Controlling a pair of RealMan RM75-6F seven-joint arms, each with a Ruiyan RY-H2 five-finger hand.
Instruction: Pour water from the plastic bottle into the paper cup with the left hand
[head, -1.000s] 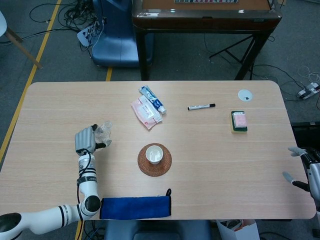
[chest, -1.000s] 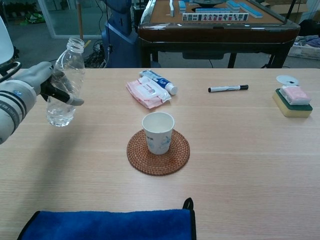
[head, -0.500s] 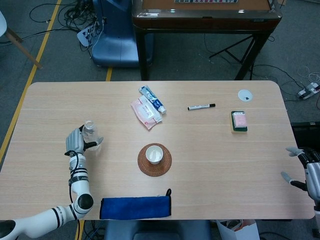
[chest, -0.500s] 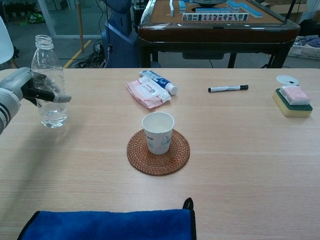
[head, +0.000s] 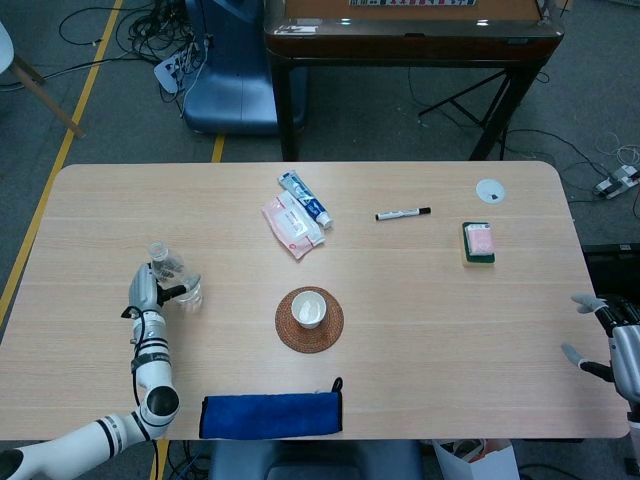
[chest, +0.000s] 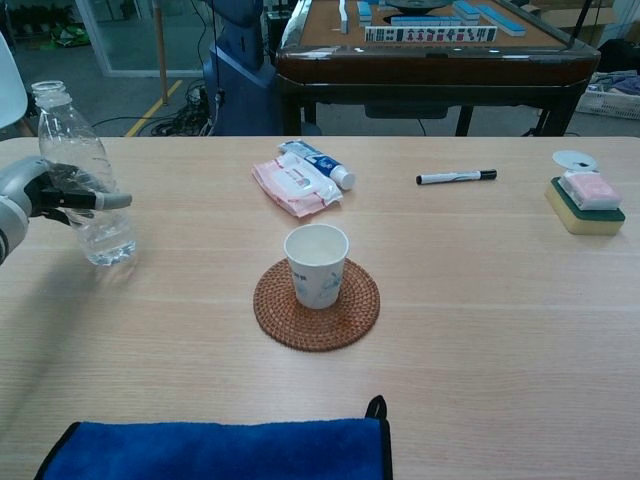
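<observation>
A clear plastic bottle (chest: 88, 190) (head: 172, 273) with no cap and a little water in its bottom stands on the table at the left, leaning slightly. My left hand (chest: 45, 192) (head: 143, 289) grips it around the middle. A white paper cup (chest: 317, 264) (head: 309, 310) stands upright on a round woven coaster (chest: 316, 304), well to the right of the bottle. My right hand (head: 605, 337) shows only in the head view, off the table's right edge, its fingers spread and holding nothing.
A folded blue towel (chest: 220, 452) lies along the near edge. A pink packet (chest: 295, 186), a toothpaste tube (chest: 320, 163), a black marker (chest: 455, 177) and a sponge (chest: 583, 203) lie farther back. A dark table (chest: 430, 50) stands behind.
My left hand has carried the bottle leftward, away from the cup. The bottle went from leaning right to leaning left, at nearly the same height. The right hand barely moved.
</observation>
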